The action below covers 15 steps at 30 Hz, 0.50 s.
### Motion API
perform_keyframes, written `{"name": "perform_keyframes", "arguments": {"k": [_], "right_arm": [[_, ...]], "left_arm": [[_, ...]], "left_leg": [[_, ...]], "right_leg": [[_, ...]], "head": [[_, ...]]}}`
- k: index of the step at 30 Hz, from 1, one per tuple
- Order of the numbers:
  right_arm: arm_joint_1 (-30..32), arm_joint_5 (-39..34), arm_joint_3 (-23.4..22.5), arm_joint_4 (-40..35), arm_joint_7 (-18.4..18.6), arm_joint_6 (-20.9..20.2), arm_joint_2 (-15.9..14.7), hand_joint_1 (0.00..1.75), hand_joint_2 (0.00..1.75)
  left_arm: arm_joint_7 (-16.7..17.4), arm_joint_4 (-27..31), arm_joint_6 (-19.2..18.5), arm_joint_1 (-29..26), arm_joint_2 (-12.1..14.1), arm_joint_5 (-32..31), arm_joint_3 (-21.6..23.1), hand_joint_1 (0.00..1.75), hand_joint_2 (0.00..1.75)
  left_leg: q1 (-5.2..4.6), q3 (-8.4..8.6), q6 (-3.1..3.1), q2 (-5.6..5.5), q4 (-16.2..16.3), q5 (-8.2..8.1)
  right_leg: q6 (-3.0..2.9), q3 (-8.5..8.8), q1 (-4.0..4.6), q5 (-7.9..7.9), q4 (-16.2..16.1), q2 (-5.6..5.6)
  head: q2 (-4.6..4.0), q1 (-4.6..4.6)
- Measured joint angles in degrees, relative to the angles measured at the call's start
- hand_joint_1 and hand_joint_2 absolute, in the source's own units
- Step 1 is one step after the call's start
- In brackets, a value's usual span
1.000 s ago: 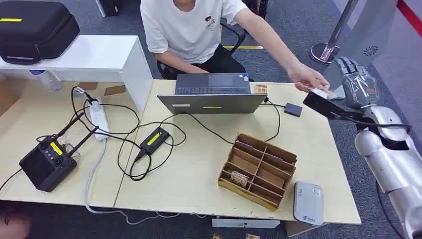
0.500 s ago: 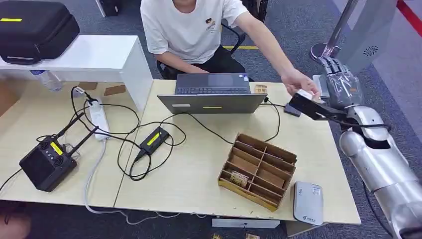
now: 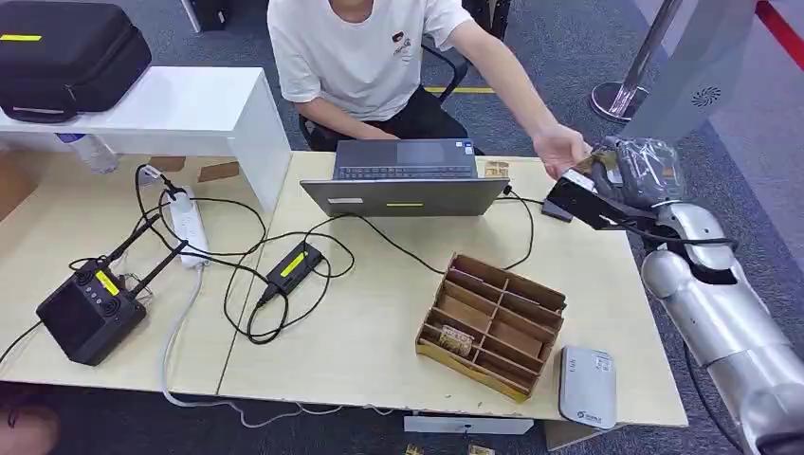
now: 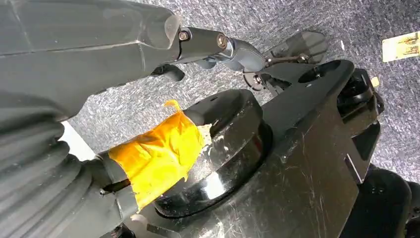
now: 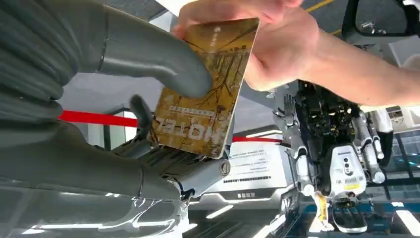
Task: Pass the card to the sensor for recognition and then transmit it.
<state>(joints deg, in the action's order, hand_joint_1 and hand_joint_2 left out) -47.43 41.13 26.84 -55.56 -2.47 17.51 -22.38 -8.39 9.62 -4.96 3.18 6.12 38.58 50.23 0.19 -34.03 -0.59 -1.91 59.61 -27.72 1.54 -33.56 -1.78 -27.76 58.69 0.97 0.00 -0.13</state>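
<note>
Right hand (image 5: 124, 99) of mine pinches the gold card (image 5: 205, 89) at the upper right of the head view, and a person's hand (image 5: 267, 44) holds its other end.

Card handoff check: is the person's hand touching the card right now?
Yes, the person's hand grips one end of the card while the right hand presses its face.

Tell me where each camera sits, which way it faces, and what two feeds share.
Head view: high on the body, looking down on the desk; right hand and silver arm show.
Left wrist view: behind the hanging left hand, facing grey carpet.
Right wrist view: behind the right hand, facing the card, held by its thumb and the person's hand.
Shared: right hand and person's hand, in head and right wrist views.
</note>
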Motion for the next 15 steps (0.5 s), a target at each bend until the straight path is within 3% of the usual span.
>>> {"name": "perform_keyframes", "arguments": {"k": [15], "right_arm": [[1.04,-2.43,-0.46,-1.57,-0.20,0.20,0.00,1.75,1.75]], "left_arm": [[0.98,0.00,-0.09,0.01,-0.04,0.66,0.09,0.00,1.75]], "left_leg": [[0.00,0.02,0.00,0.00,0.00,0.00]], "right_leg": [[0.00,-0.01,0.00,0.00,-0.01,0.00]], "head": [[0.00,0.00]]}}
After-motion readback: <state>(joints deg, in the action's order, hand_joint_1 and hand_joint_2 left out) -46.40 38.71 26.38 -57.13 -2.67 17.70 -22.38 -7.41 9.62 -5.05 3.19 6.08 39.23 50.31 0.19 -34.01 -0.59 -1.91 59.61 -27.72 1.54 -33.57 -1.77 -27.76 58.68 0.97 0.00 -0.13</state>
